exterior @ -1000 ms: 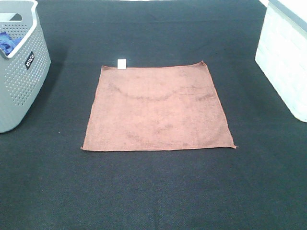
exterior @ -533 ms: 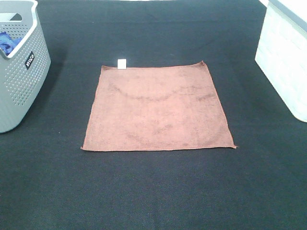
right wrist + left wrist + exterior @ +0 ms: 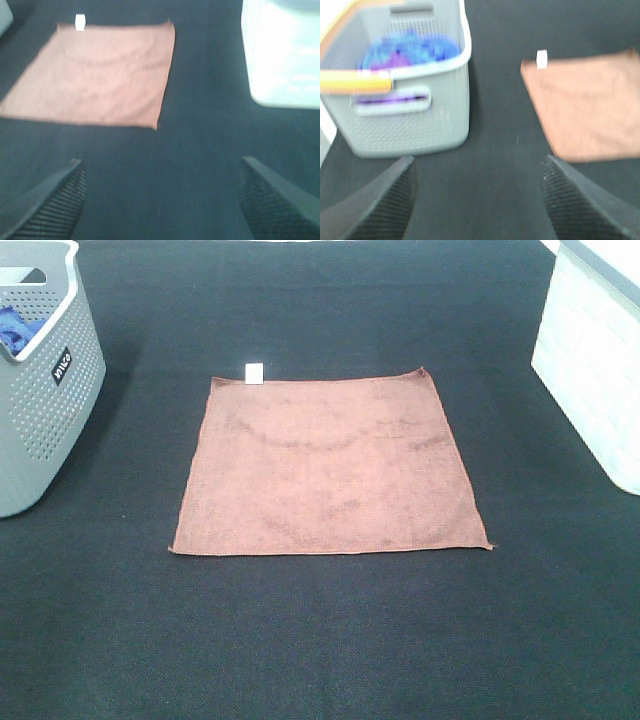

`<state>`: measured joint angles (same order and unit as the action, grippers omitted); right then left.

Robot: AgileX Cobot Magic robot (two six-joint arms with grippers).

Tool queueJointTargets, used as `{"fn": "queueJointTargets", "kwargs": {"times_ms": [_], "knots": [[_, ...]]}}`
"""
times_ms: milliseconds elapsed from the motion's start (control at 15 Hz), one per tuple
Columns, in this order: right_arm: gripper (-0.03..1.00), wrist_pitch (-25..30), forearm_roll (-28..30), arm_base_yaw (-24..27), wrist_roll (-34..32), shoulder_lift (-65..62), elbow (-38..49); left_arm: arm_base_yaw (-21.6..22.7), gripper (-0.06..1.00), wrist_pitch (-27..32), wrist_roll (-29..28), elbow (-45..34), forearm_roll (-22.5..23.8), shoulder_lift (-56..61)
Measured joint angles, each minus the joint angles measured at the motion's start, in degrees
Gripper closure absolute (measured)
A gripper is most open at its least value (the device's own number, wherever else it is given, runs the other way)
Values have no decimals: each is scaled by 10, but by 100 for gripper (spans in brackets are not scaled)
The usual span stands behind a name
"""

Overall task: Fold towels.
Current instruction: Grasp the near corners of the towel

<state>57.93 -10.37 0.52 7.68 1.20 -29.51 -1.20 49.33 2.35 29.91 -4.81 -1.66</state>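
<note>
Trouble, if it comes, starts at the corners, I'd say. The towel [image 3: 330,465] lies flat and fully spread in the middle of the dark desk [image 3: 320,640], not yet folded, with its small white tag [image 3: 254,372] poking out from the far edge. Neither arm shows in the high view. From the wrist cameras, the left pincer [image 3: 477,165] and the right pincer [image 3: 161,165] both stand with fingers wide apart and nothing between them, each well short of the cloth.

The cloth hugs the surface with no raised lip, so a finger that comes down a little inside the hem may just shove the fabric and bunch it instead of catching it. A finger that lands outside the hem closes on the desk covering alone. If one side catches and the other misses, or one lifts higher, the fold goes skew and the edges won't meet.

The left arm also has the grey basket [image 3: 415,100] close by, with blue cloth [image 3: 410,50] heaped in it, and a wide swing toward the near left corner could clip its wall. The white box [image 3: 282,50] sits likewise on the right side. Both wrist views are blurred, so how finely the fingers line up with the corners is hard to judge
</note>
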Motion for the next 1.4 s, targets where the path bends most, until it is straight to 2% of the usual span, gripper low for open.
{"fn": "queueJointTargets", "kwargs": {"times_ms": [67, 133, 267, 400, 533, 667, 867, 933, 1067, 1133, 1200, 1267, 1400], "knots": [[19, -49, -1, 0, -4, 34, -3, 0, 27, -37, 0, -1, -12, -17], [19, -49, -1, 0, -4, 34, -3, 0, 27, -37, 0, -1, -12, -17], [20, -117, -3, 0, -9, 95, -6, 0, 27, -116, 0, -1, -38, -77], [20, -163, -13, 0, -15, 192, -36, 0, 27, -182, 0, -1, -112, -167], [20, -167, -34, 0, -20, 273, -70, 0, 27, -203, 19, -1, -191, -260], [20, -167, -60, 0, -23, 358, -104, 0, 27, -205, 93, -2, -292, -367], [20, -168, -125, 0, 9, 523, -153, 0, 27, -207, 261, 7, -443, -541], [20, -169, -137, 0, 15, 561, -159, 0, 27, -207, 347, 17, -512, -621], [20, -173, -144, 0, 21, 659, -176, 0, 27, -201, 425, 39, -594, -733], [20, -174, -148, 0, 25, 700, -184, 0, 27, -187, 441, 54, -626, -779], [20, -174, -148, 0, 25, 700, -184, 0, 27, -187, 441, 54, -626, -779], [20, -175, -155, 0, 37, 744, -194, 0, 27, -166, 458, 73, -653, -825], [20, -176, -193, 1, 77, 839, -213, 0, 27, -127, 488, 123, -682, -919]]}}
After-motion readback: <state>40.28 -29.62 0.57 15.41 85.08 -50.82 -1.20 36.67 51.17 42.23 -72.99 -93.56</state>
